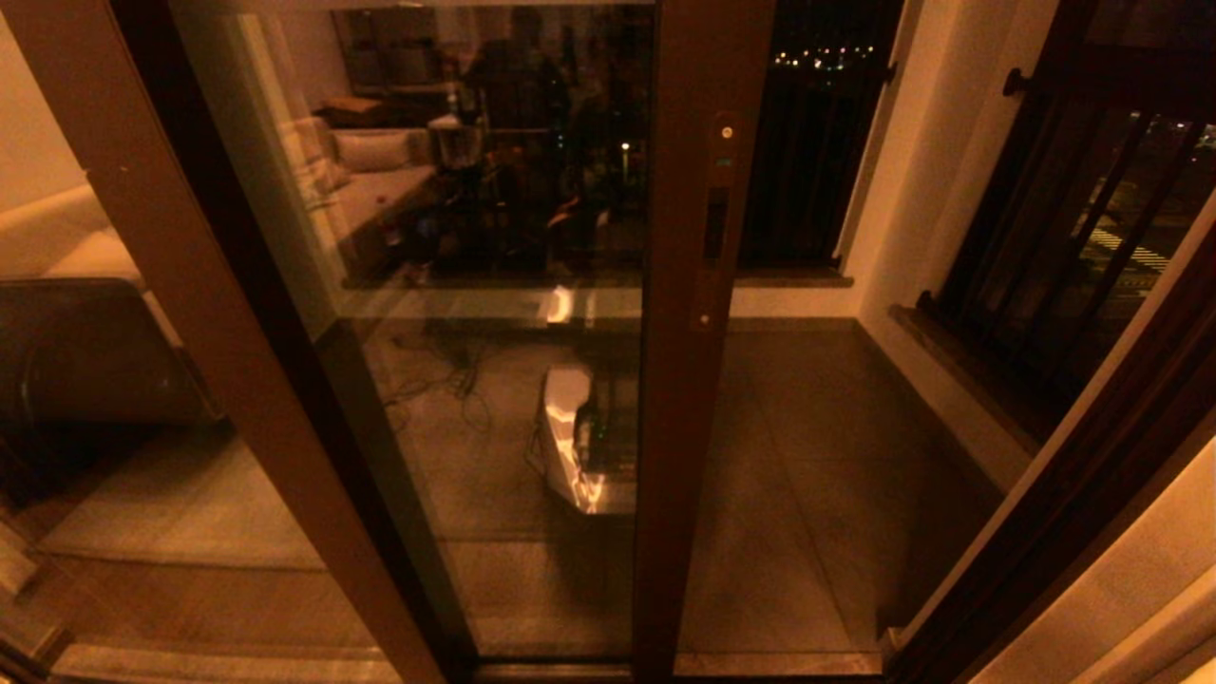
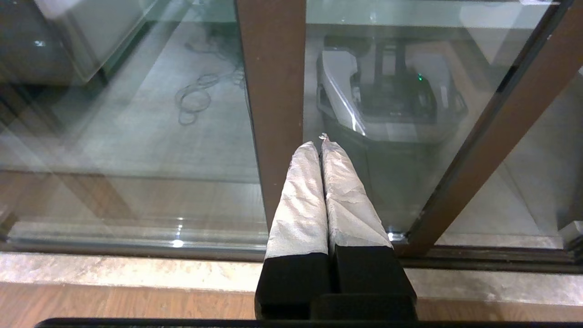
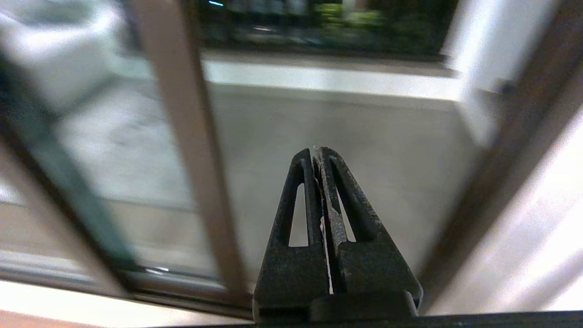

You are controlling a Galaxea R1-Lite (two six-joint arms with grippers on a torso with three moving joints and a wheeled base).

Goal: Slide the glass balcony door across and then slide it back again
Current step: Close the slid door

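Note:
The glass balcony door (image 1: 494, 399) fills the middle of the head view, its dark brown stile (image 1: 698, 427) carrying a small dark handle (image 1: 714, 223). To the right of the stile the doorway stands open onto the balcony floor (image 1: 807, 456). Neither gripper shows in the head view. In the left wrist view my left gripper (image 2: 317, 143) is shut and empty, its tape-wrapped fingers (image 2: 296, 205) low by the sill, in front of a brown frame post (image 2: 273, 91). My right gripper (image 3: 315, 152) is shut on nothing, facing the open gap beside the stile (image 3: 191, 136).
A black barred railing (image 1: 1092, 190) lines the balcony's right side, with a white wall pillar (image 1: 912, 190) beside it. The dark door jamb (image 1: 1073, 532) bounds the opening on the right. A sofa (image 1: 66, 351) sits at the left. A stone sill (image 2: 136, 273) runs along the door track.

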